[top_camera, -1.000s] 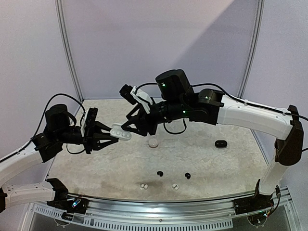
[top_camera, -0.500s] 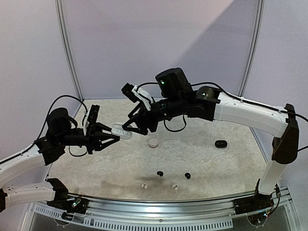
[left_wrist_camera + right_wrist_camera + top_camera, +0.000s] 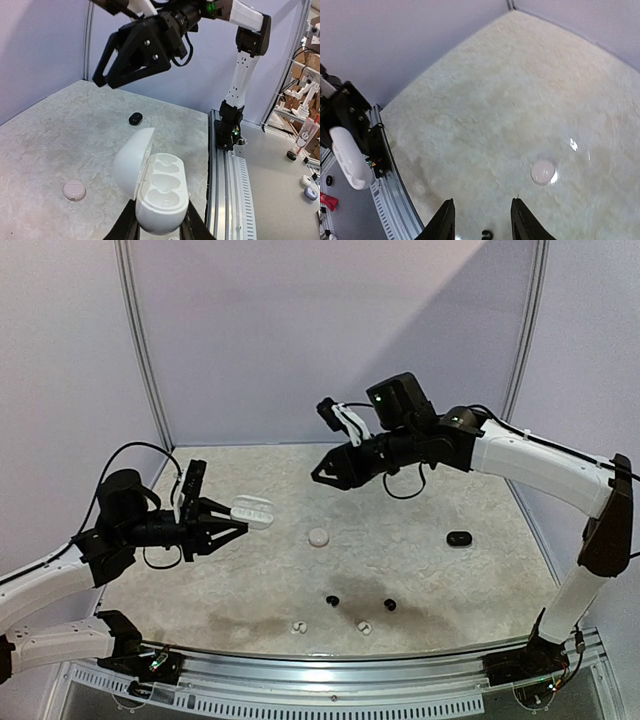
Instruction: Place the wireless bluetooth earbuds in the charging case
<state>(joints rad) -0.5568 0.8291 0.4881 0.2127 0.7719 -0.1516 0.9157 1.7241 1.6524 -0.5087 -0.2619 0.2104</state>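
From above, the left gripper (image 3: 237,520) pinches a glossy white pebble-shaped charging case (image 3: 252,511) aloft; tiny black earbuds (image 3: 332,600) and white earbuds (image 3: 365,627) lie on the mottled table (image 3: 480,580). Left wrist: the case's lid stands open over smooth moulded hollows. Right wrist: the right gripper (image 3: 482,220) is parted, holding nothing

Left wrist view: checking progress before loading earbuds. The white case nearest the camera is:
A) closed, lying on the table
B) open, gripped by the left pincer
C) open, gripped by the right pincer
B: the left pincer grips the white charging case, lid swung open.
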